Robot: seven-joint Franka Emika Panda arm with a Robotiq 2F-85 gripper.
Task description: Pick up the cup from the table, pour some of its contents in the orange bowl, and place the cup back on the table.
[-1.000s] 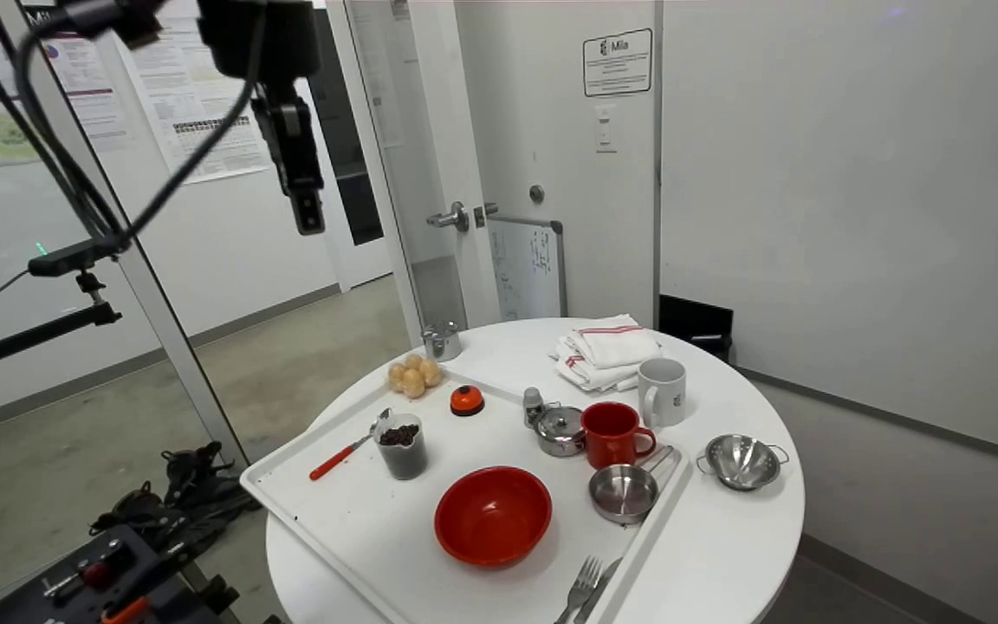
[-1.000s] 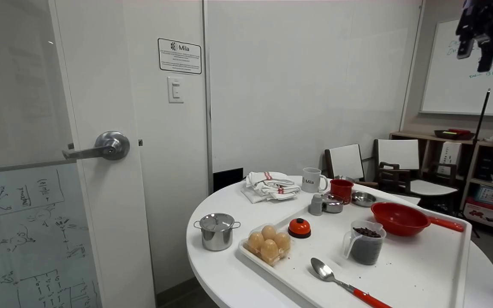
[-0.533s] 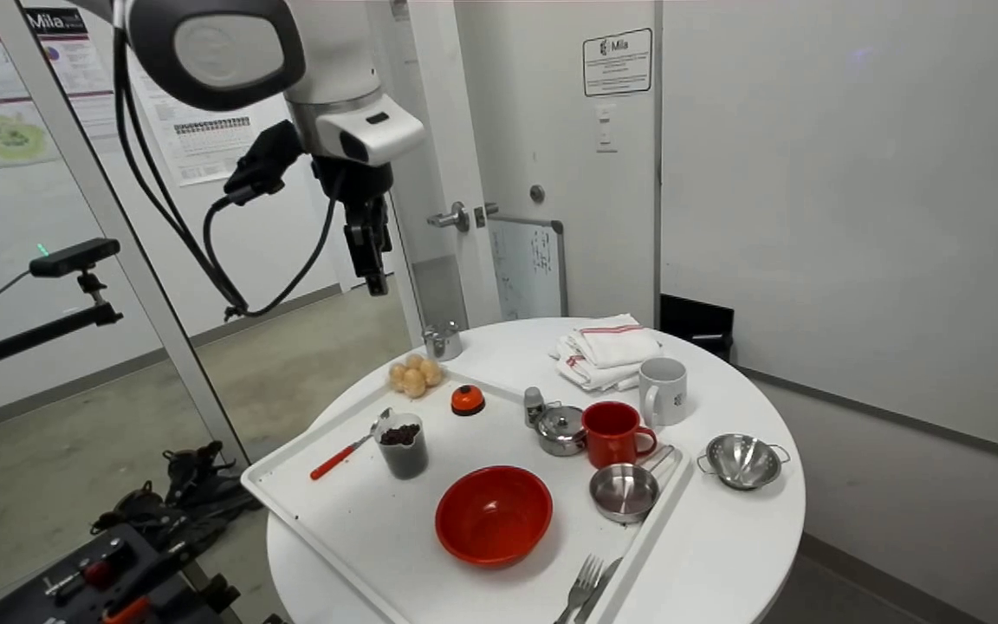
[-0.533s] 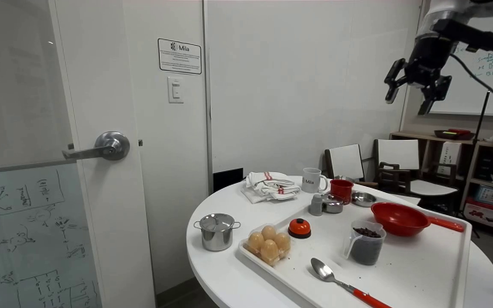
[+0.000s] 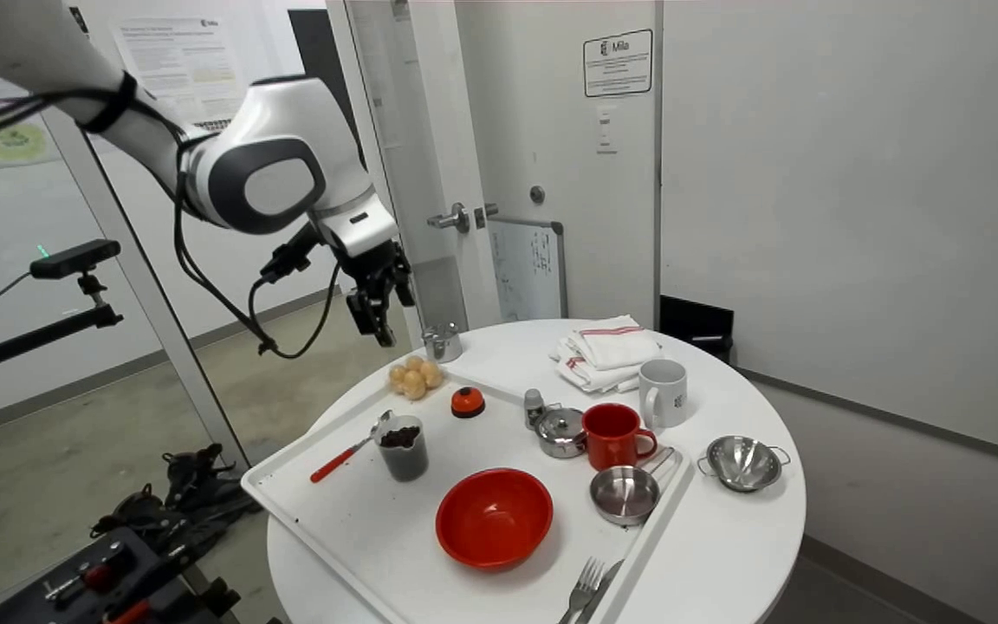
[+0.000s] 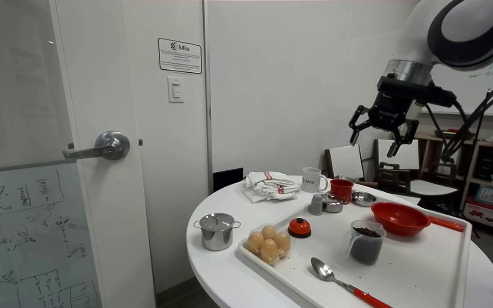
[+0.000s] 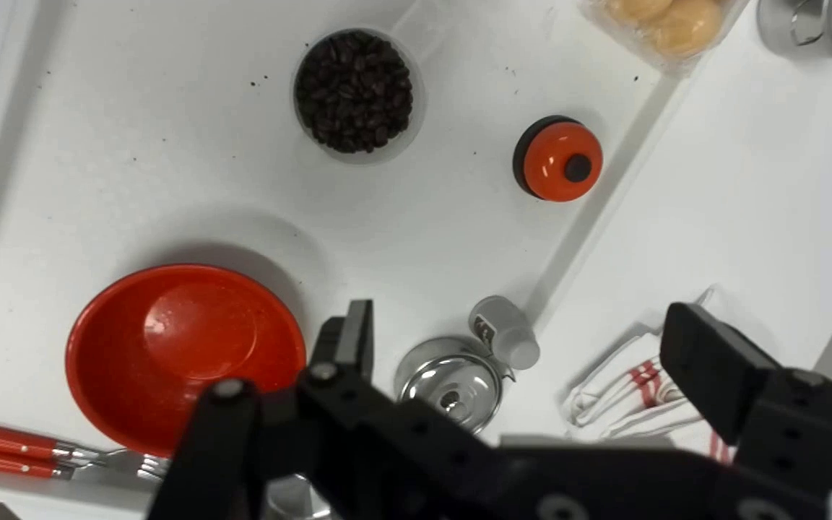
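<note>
The cup (image 5: 405, 458) is a see-through, handled cup holding dark beans; it stands upright on the white tray. It also shows in an exterior view (image 6: 365, 249). From above in the wrist view, the cup (image 7: 354, 92) is round and dark with beans. The orange bowl (image 5: 494, 518) is wide and glossy red-orange, near the cup; it also shows in the wrist view (image 7: 192, 347), partly behind a finger. The table (image 5: 729, 546) is round and white. My gripper (image 6: 372, 146) is open and empty, high above the table and apart from the cup.
On the tray (image 5: 352, 520) are a spoon (image 6: 323, 270), eggs (image 6: 268, 244), an orange bell (image 7: 562, 160), a grey shaker (image 7: 504, 331), a lidded pot (image 5: 560, 431), a red mug (image 5: 610, 433) and a pan (image 5: 625, 494). Towels (image 6: 271, 186) and a white mug (image 6: 311, 180) stand behind.
My arm has come down and further into view, bringing the open gripper lower and closer to the table. The cup, bowl and other items have stayed put.
</note>
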